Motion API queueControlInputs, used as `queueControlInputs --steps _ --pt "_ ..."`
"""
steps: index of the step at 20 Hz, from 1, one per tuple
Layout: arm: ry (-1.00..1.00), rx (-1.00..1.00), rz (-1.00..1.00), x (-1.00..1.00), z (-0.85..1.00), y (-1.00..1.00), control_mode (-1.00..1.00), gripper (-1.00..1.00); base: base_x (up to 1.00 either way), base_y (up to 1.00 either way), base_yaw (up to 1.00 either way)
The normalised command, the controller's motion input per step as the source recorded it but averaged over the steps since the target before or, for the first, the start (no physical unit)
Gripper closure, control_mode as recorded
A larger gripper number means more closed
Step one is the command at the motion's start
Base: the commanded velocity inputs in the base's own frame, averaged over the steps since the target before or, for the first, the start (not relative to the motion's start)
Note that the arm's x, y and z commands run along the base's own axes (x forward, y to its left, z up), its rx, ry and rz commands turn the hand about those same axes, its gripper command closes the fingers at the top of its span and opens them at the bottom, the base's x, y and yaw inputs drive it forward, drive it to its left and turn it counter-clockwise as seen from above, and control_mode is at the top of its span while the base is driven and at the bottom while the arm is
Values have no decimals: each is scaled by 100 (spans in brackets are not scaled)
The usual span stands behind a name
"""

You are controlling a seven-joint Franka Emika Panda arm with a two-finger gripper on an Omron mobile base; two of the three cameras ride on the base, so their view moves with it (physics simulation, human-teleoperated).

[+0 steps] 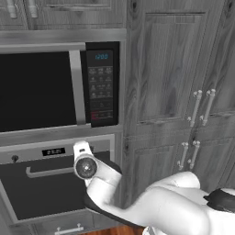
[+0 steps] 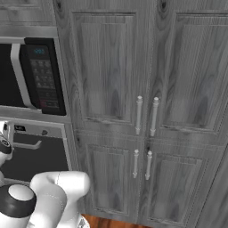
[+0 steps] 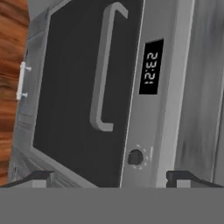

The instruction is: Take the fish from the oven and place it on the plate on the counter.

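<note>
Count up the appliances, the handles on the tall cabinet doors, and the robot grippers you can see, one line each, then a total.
Ovens: 1, the oven, door shut.
Microwaves: 1, the microwave above it.
Tall cabinet door handles: 4, two upper handles and two lower handles.
Grippers: 1, the gripper, open, facing the oven door.
Total: 7

A white robot arm (image 2: 53, 196) rises at lower left before tall grey wooden cupboards (image 2: 147, 111) with silver handles; the black microwave (image 2: 38, 75) sits above the closed oven (image 2: 38, 153) at left.
</note>
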Motion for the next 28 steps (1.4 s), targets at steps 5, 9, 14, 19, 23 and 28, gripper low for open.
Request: queueControlInputs --steps 5,9,14,19,23,28 --pt "-3 -14 -2 -2 -30 57 -100 -100 0 0 0" --pt "-1 -11 -11 0 -17 65 -100 -100 0 0 0" --pt "0 -9 -12 1 -23 50 -100 -100 0 0 0" --pt "-6 -8 -1 15 -33 17 -100 -100 0 0 0" --pt "-6 -4 0 1 -32 0 -100 -100 0 0 0" --pt "-4 -3 0 4 -28 0 -100 -100 0 0 0"
